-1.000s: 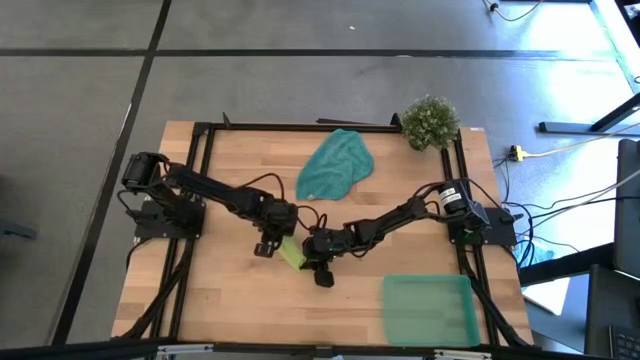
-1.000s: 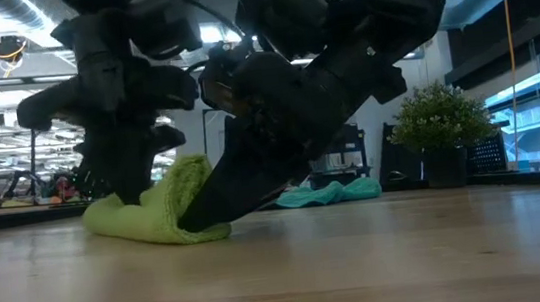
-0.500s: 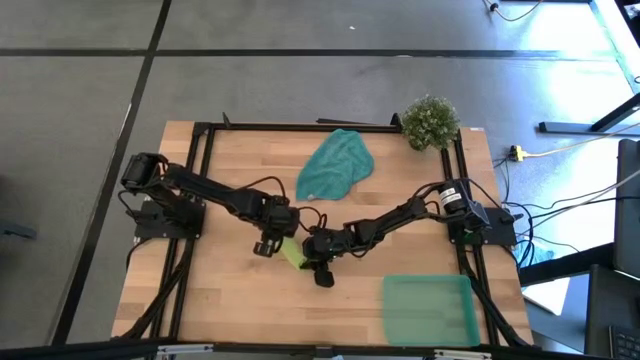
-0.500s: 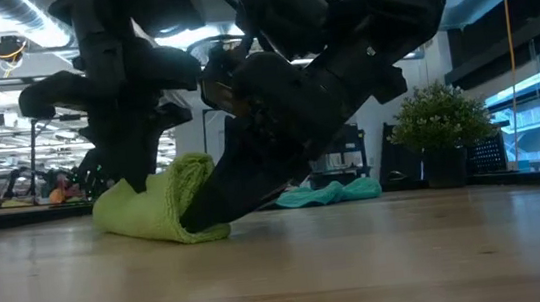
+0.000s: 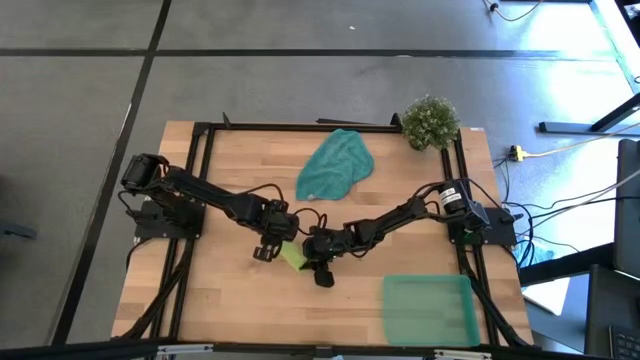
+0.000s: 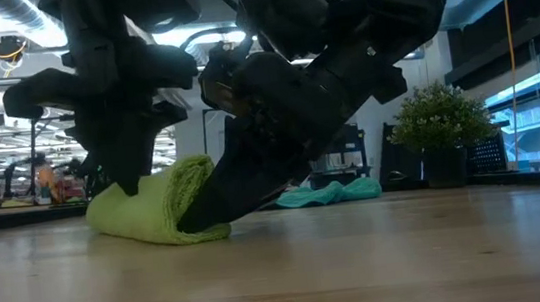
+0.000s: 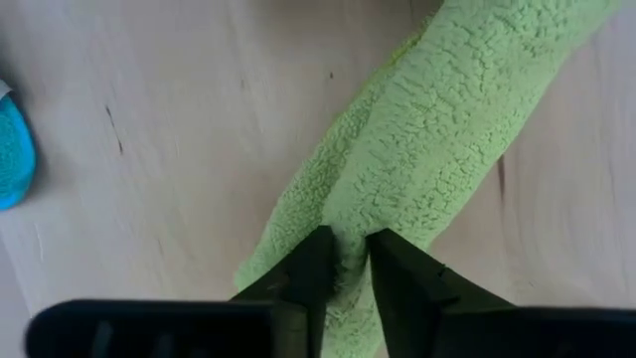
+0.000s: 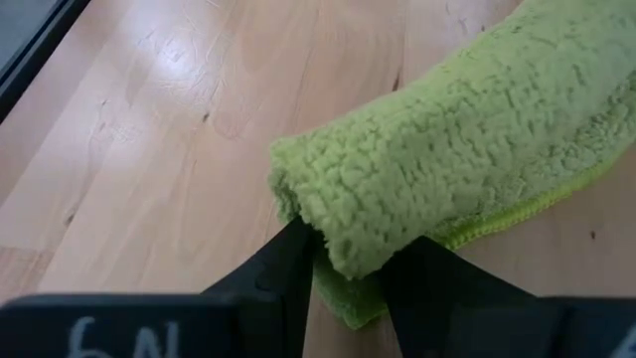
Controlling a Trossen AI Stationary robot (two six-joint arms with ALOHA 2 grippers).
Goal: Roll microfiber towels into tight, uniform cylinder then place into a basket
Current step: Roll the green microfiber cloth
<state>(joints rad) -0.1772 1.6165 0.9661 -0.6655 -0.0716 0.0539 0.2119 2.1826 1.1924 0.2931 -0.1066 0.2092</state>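
The lime green towel [image 5: 293, 255] lies rolled up on the table's middle, between my two grippers; in the low view [image 6: 160, 208] it rests on the wood as a thick roll. My left gripper [image 7: 345, 261] has let go of it and is opening just above it. My right gripper [image 8: 348, 268] is shut on its other end. The teal towel [image 5: 335, 165] lies crumpled near the far edge. The green basket [image 5: 428, 308] stands at the near right. My left gripper parts its two fingers just above the lime towel [image 7: 348, 224], holding nothing, coming from above and pointing down. The towel's roll runs on away from the fingers and lies on the table. My right gripper pinches the rolled towel's end [image 8: 343, 214] between its two fingers [image 8: 288, 259]; several layers show in the roll. The arm slants down from the table's right side. The roll's underside rests on the table [image 6: 198, 234].
A small bushy plant [image 5: 430, 120] stands at the far right corner. Black frame rails [image 5: 200, 140] run along the table's edges. Bare wood lies at the near left [image 5: 230, 300].
My left gripper has risen a little, letting go of the lime towel, and the towel's end under it has bunched up slightly. My right gripper and the end it holds have stayed in place.
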